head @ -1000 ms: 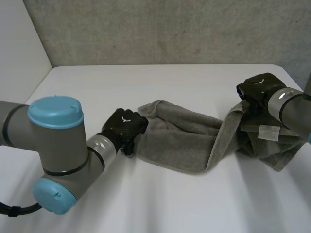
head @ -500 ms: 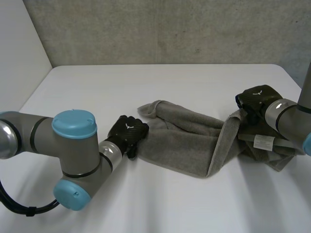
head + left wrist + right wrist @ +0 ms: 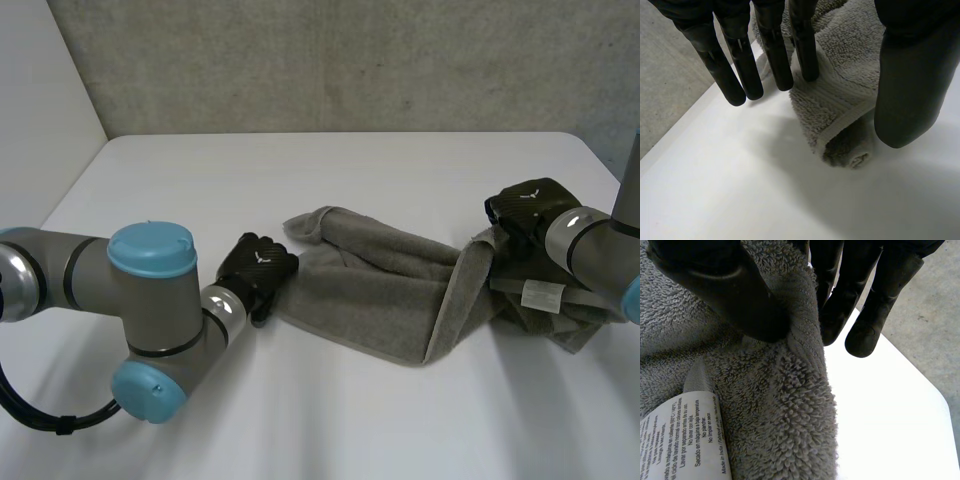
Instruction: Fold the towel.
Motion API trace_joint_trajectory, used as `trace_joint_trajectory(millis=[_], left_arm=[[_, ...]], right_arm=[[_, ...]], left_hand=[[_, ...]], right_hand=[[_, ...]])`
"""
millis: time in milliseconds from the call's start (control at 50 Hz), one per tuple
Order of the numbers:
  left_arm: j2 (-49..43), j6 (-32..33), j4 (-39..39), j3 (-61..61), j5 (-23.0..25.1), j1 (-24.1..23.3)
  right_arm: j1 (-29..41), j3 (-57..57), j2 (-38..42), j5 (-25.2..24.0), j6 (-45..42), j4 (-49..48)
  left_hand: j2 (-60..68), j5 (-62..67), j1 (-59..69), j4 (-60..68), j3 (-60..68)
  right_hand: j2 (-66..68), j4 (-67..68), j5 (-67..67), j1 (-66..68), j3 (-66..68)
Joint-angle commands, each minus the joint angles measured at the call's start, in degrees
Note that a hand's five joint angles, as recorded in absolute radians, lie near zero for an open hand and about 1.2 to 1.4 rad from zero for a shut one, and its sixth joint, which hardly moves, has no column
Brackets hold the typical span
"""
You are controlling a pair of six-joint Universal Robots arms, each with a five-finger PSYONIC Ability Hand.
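Observation:
A grey towel (image 3: 380, 285) lies rumpled across the white table (image 3: 330, 170), bunched at its right end. My left hand (image 3: 258, 268) sits at the towel's left corner. In the left wrist view the left hand (image 3: 910, 85) has straight fingers spread from the thumb. The rolled towel corner (image 3: 840, 110) lies loose on the table between them, one fingertip (image 3: 807, 67) resting on it. My right hand (image 3: 525, 205) is on the raised right edge. In the right wrist view the right hand's thumb (image 3: 725, 285) pinches a fold of towel (image 3: 775, 405) against the fingers.
A white care label (image 3: 545, 293) hangs from the towel's bunched right end, under my right hand; it also shows close up (image 3: 685, 435). A grey wall rises behind the table's far edge. The table's right edge runs near my right hand.
My left hand's fingers have loosened off the towel corner and the hand has come down lower. My right hand has sunk lower with the towel's right edge in it.

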Motion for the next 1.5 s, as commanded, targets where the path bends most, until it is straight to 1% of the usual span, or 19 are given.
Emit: trace_joint_trajectory(millis=[20,300,360,380,400,440,480,660,900,980,1060,1160,1200,1300,1340,1400,1440,1460,1500], left_arm=[[-0.75,-0.22,0.36,0.76,0.18,0.29],[-4.09,-0.13,0.36,3.31,0.18,0.2],[-4.35,-0.22,0.36,4.01,0.18,0.2],[-4.27,-0.22,0.36,4.36,0.36,0.2],[-4.27,-0.22,0.36,4.36,0.36,0.2],[-3.31,-0.22,0.53,5.24,0.36,0.2],[-2.26,-0.48,0.54,6.03,0.27,0.2],[8.37,-1.53,3.08,7.0,-0.52,0.64],[25.0,-8.57,3.7,6.21,-4.92,5.39],[30.53,-11.55,2.39,6.04,-4.57,9.86],[30.63,-11.29,-1.84,6.03,-4.21,10.14],[28.43,-11.12,-8.08,5.16,-2.89,10.31],[23.09,-9.72,-9.04,5.15,-1.23,10.49],[16.06,-4.28,-8.17,9.26,-0.87,11.1],[13.86,-2.52,-7.3,12.51,-0.96,11.1],[9.99,-1.1,-5.19,20.06,-1.05,11.1],[8.93,-1.53,-3.7,24.36,-1.4,11.19],[8.66,-2.76,-1.77,28.49,-1.66,11.1],[8.74,-4.86,0.51,31.84,-2.01,10.93]], right_arm=[[0.13,0.53,0.06,-0.09,0.0,-0.11],[0.04,0.62,1.03,0.09,-0.35,-0.72],[-0.05,0.44,1.03,0.09,-0.35,-0.72],[-0.05,0.44,1.03,0.09,-0.35,-0.72],[-0.13,0.44,1.03,0.09,-0.35,-0.81],[-0.31,0.36,1.03,0.09,-0.35,-0.81],[-0.57,0.01,0.94,0.09,0.0,-0.81],[-0.75,-0.7,-2.84,0.0,0.0,-0.55],[-0.75,-5.69,-25.49,0.0,-0.87,1.9],[-1.89,-9.23,-25.69,-0.26,-3.34,9.03],[-5.23,-10.28,-20.61,-0.79,-9.91,19.9],[-4.27,-10.02,-15.07,-0.09,-14.75,21.52],[-3.56,-10.19,-13.82,-0.09,-15.2,20.99],[-1.89,-12.39,-8.55,-0.62,-15.99,14.39],[-0.84,-15.62,-4.62,-0.62,-15.73,5.57],[-0.05,-18.01,-2.84,-0.62,-15.47,-0.11],[2.05,-21.17,-0.74,-0.79,-14.85,-13.66],[2.06,-21.18,-0.73,-0.79,-14.85,-13.73],[3.81,-20.13,-0.64,-2.45,-14.42,-28.95]], left_hand=[[-4.06,-13.23,-4.63,-4.45,-3.81],[-1.53,-10.7,-2.11,-1.92,-1.28],[9.4,0.23,8.83,9.01,9.65],[19.39,10.22,18.82,19.0,19.64],[19.49,10.33,18.92,19.1,19.74],[37.24,28.07,36.67,36.85,37.49],[43.46,34.3,42.89,43.07,43.71],[43.52,34.36,42.95,43.14,43.78],[43.52,34.36,42.95,43.14,43.78],[43.52,34.36,42.95,43.14,43.78],[43.52,34.36,42.95,43.14,43.78],[43.52,34.36,42.95,43.14,43.78],[43.52,34.36,42.95,43.14,43.78],[43.52,34.36,42.95,43.14,43.78],[43.52,34.36,42.95,43.14,43.78],[43.52,34.36,42.95,43.14,43.78],[43.52,34.36,42.95,43.14,43.78],[43.52,34.36,42.95,43.14,43.78],[43.52,34.36,42.95,43.14,43.78]], right_hand=[[5.0,3.34,3.47,4.56,4.35],[5.0,3.34,3.47,4.56,4.35],[5.0,3.34,3.47,4.56,4.35],[5.0,3.34,3.47,4.56,4.35],[5.0,3.34,3.47,4.56,4.35],[5.0,3.34,3.47,4.56,4.35],[5.0,3.34,3.47,4.56,4.35],[5.0,3.34,3.47,4.56,4.35],[5.0,3.34,3.47,4.56,4.35],[5.0,3.34,3.47,4.56,4.35],[4.89,3.23,3.36,4.45,4.24],[5.0,3.34,3.47,4.56,4.35],[5.0,3.34,3.47,4.56,4.35],[5.0,3.34,3.47,4.56,4.35],[5.0,3.34,3.47,4.56,4.35],[5.0,3.34,3.47,4.56,4.35],[5.0,3.34,3.47,4.56,4.35],[5.0,3.34,3.47,4.56,4.35],[5.0,3.34,3.47,4.56,4.35]])
